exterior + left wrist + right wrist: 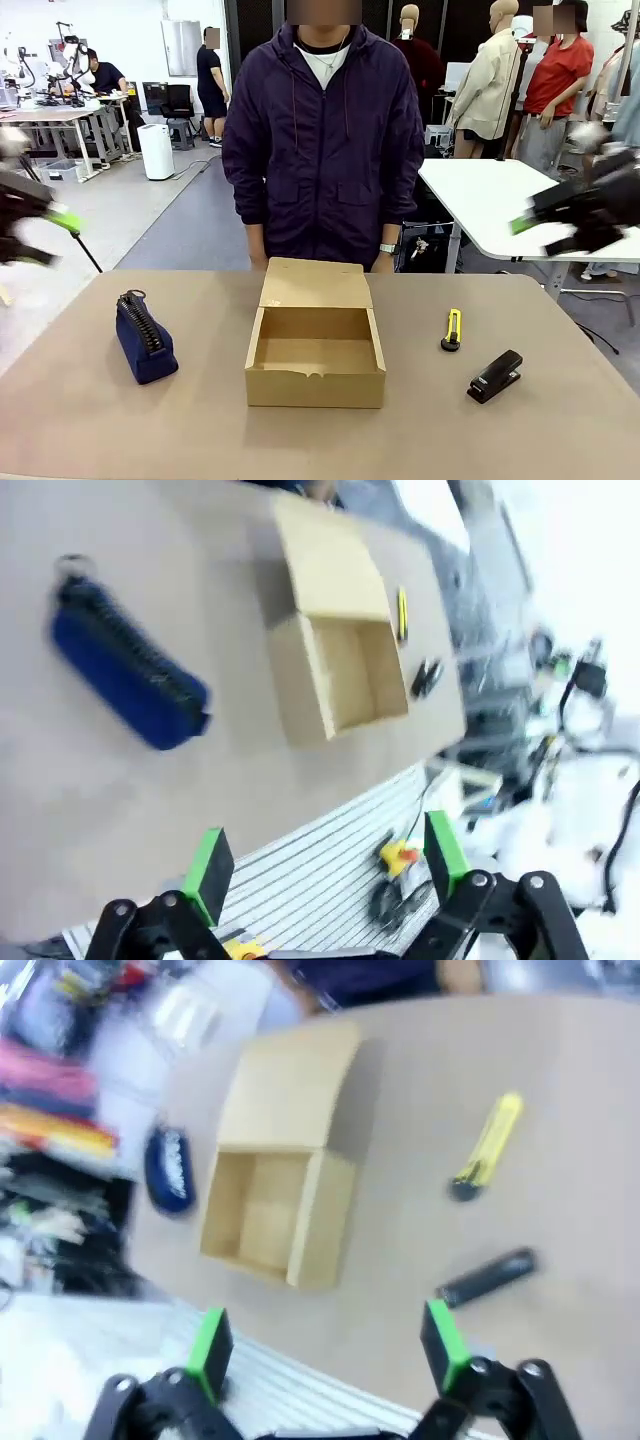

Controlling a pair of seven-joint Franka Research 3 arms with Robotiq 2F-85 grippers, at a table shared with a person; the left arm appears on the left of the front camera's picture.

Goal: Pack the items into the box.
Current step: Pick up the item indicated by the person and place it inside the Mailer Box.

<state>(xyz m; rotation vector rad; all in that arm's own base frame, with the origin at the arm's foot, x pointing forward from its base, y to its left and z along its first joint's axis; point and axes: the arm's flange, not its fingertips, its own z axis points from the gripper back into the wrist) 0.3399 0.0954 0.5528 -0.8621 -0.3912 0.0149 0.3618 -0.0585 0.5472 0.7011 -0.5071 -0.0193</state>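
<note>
From where I stand, the left gripper [325, 855] hangs in the air off the left end of the counter [120, 430], its green pads [210, 865] spread wide with nothing held between them. The right gripper [325, 1340] is up off the right end in the same way, spread wide and holding nothing. Both look smeared in the front view. Nearest the left gripper is the navy pouch [145, 338], lying on the counter with its zip uppermost and the ring pull at the far end, a little way left of the box [315, 385]. The box sits in the middle of the counter, open, showing its bare cardboard floor, with the lid flap [315, 283] folded back toward the far side. To the right of the box, apart from it, the yellow-and-black utility knife [453, 330] lies lengthwise with its black end nearer the robot. The black stapler-like tool [495, 376] lies at an angle just right of the knife and closer to the near edge. A person [322, 140] in a dark purple zip jacket stands at the far side directly behind the box, arms down, with a watch [388, 248] on one wrist.
</note>
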